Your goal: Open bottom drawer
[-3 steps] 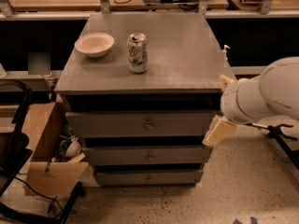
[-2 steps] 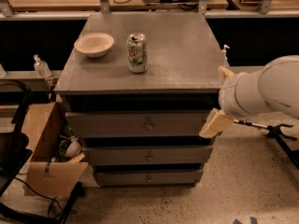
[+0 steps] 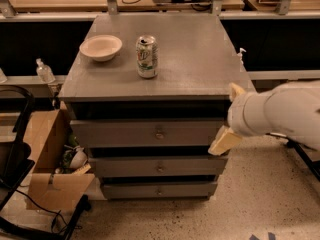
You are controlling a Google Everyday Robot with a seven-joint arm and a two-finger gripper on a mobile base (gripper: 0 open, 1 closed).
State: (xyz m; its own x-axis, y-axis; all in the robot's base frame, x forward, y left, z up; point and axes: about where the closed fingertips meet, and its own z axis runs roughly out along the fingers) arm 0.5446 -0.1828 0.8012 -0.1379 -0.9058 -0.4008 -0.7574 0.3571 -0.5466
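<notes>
The bottom drawer (image 3: 159, 190) is the lowest of three grey drawers in the cabinet, shut, with a small round knob at its middle. My gripper (image 3: 230, 116) hangs at the cabinet's right front corner, level with the top drawer (image 3: 145, 133) and well above the bottom drawer. Its two cream fingers stand apart, one by the tabletop edge and one (image 3: 225, 140) lower down, holding nothing. The white arm (image 3: 285, 111) reaches in from the right.
A white bowl (image 3: 101, 47) and a green soda can (image 3: 146, 56) stand on the cabinet top (image 3: 200, 59). An open cardboard box (image 3: 47, 159) with clutter sits on the floor at the left. A middle drawer (image 3: 159, 167) is shut. Desks line the back.
My gripper has drifted slightly left along the cabinet's right front corner. The drawers, bowl and can have not moved.
</notes>
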